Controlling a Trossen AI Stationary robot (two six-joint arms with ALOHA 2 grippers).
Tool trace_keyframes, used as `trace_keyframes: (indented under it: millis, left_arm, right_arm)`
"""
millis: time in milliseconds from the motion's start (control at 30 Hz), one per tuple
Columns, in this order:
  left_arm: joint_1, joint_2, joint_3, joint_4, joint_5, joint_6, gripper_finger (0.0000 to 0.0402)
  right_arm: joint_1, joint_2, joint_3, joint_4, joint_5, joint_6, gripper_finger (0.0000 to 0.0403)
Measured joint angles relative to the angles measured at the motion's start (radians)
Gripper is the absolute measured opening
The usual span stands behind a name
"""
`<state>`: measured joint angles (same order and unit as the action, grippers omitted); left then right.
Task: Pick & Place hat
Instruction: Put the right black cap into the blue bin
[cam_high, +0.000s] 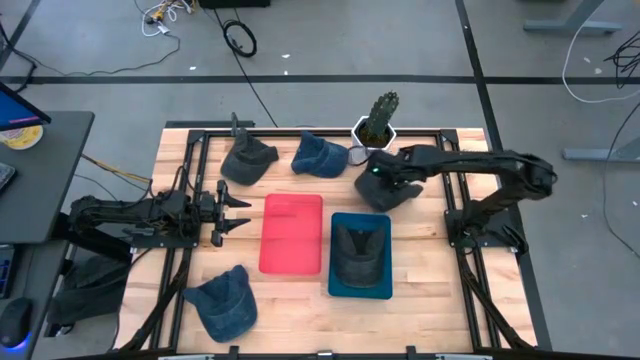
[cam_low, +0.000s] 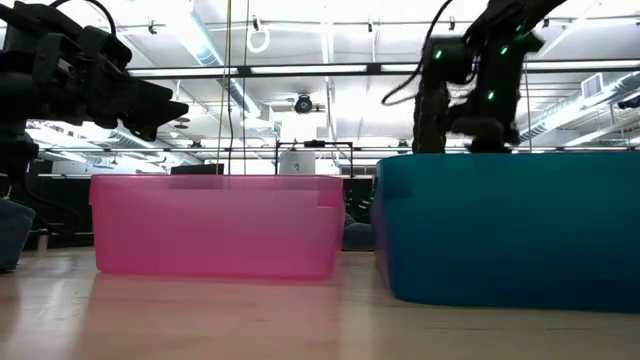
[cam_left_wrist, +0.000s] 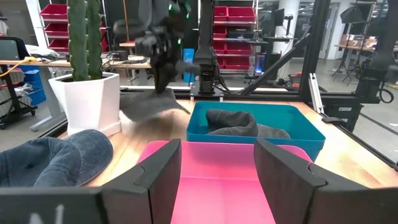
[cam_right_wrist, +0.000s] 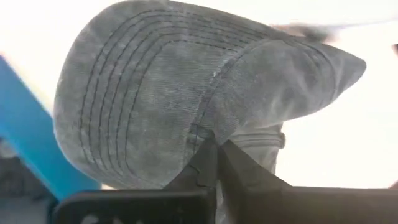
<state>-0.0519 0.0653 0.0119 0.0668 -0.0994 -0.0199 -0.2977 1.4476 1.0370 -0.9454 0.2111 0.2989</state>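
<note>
A: Denim first, far left: a blue denim cap (cam_high: 222, 302) lies on the wooden table (cam_high: 430, 300) near the front edge, untouched. The left gripper (cam_high: 237, 211) waits beside the flat pink plastic tray (cam_high: 291, 233) w/ fingers half open, holding nothing.

B: Then two more at the back, a dark grey cap (cam_high: 246, 160) and another blue cap (cam_high: 320, 155). And the right side?

A: The right gripper (cam_right_wrist: 214, 163) is pinched tight on a faded grey cotton cap (cam_right_wrist: 186, 93), hanging just behind the teal plastic bin (cam_high: 360, 255), which already has a dark cap (cam_high: 360, 250) inside.

B: Risk?

A: Grip's only on a thin fold of fabric near the brim, so it could slip out mid-swing, imo. The cap droops too; it may catch the bin's wall and flop half outside.

B: Also the potted cactus in its white pot (cam_high: 377, 124) is close behind that arm. A wide swing could knock it.
</note>
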Motion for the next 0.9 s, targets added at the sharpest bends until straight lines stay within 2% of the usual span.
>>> trace_keyframes:
  millis: [167,400,667,900]
  left_arm:
    - [0.0,0.0,0.0,0.0,0.0,0.0,0.0206]
    - [0.0,0.0,0.0,0.0,0.0,0.0,0.0206]
    - [0.0,0.0,0.0,0.0,0.0,0.0,0.0206]
    - [0.0,0.0,0.0,0.0,0.0,0.0,0.0206]
  right_arm:
    - [0.028,-0.167,0.0,-0.019,0.009,-0.06,0.0002]
    - [0.165,-0.315,0.0,-0.013,-0.039,-0.208,0.0001]
    - [0.401,-0.281,0.028,0.009,-0.045,-0.335,0.0]
    - [0.551,-0.175,0.125,0.033,-0.043,-0.338,0.0]
